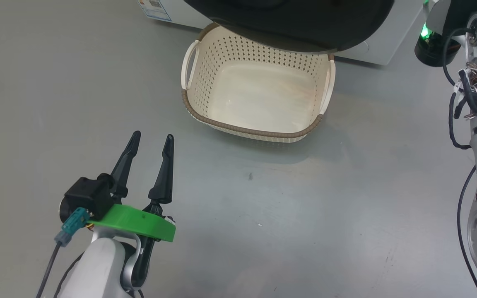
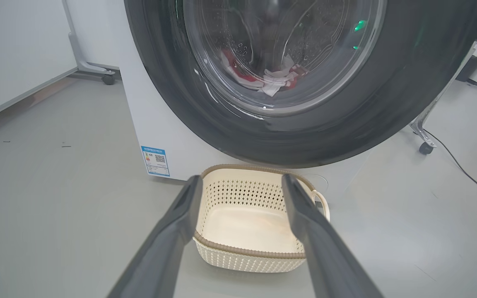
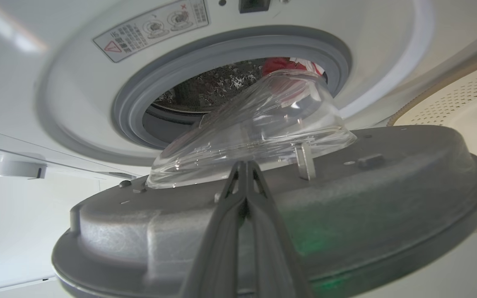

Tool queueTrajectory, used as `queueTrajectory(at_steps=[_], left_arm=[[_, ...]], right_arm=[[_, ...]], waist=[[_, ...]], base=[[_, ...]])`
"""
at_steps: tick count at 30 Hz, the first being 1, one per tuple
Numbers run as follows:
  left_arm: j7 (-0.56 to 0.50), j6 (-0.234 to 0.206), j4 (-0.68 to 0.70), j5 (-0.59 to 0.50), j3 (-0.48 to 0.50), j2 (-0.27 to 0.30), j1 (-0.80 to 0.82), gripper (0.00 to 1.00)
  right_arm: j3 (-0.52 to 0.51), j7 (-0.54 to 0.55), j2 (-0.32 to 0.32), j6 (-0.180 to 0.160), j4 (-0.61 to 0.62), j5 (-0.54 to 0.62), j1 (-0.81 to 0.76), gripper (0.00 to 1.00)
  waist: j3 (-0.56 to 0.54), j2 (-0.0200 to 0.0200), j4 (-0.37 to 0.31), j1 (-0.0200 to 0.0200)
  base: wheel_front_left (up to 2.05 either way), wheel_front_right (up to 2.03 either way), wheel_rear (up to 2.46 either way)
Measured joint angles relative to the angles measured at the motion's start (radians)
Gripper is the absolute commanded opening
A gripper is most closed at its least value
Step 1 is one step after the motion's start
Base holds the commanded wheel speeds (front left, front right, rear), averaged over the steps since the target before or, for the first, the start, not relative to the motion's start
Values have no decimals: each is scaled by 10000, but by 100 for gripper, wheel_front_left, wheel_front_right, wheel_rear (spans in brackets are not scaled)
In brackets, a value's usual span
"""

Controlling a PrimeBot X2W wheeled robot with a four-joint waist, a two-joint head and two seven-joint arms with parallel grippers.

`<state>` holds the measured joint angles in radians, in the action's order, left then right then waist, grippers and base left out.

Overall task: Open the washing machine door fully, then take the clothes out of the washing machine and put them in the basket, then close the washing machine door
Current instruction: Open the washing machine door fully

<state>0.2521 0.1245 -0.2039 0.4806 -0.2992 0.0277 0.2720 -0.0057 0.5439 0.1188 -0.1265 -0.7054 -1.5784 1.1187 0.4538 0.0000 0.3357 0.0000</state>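
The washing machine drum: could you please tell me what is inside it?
Red and white clothes lie in the steel drum, seen through the door's glass window. The black door rim covers the rest; their number is unclear.

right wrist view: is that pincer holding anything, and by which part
Nothing is held. The right pincer is shut with nothing in it, lying over the grey inner face of the washing machine door; whether it touches the door cannot be told.

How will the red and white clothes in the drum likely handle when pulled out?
The clothes lie crumpled in the drum, so probably floppy, draping from a grip. Thin-looking fabric: likely light. Trailing ends may catch on the grey gasket.
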Motion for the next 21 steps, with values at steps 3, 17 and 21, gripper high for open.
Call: queueTrajectory(at_steps=[3,17,21], left_arm=[[0,0,-13,-82,13,0,-3,100],[0,0,-86,-188,169,2,-63,100],[0,0,-94,-192,236,2,-110,100]], right_arm=[[19,155,-25,0,-176,-71,-12,0],[174,677,-257,0,-702,-414,-575,0],[307,775,-278,0,-815,-424,-746,0]], waist=[[-124,0,-40,0],[-816,0,-246,0],[-988,0,-296,0]], base=[[0,0,0],[0,0,0],[0,0,0]])
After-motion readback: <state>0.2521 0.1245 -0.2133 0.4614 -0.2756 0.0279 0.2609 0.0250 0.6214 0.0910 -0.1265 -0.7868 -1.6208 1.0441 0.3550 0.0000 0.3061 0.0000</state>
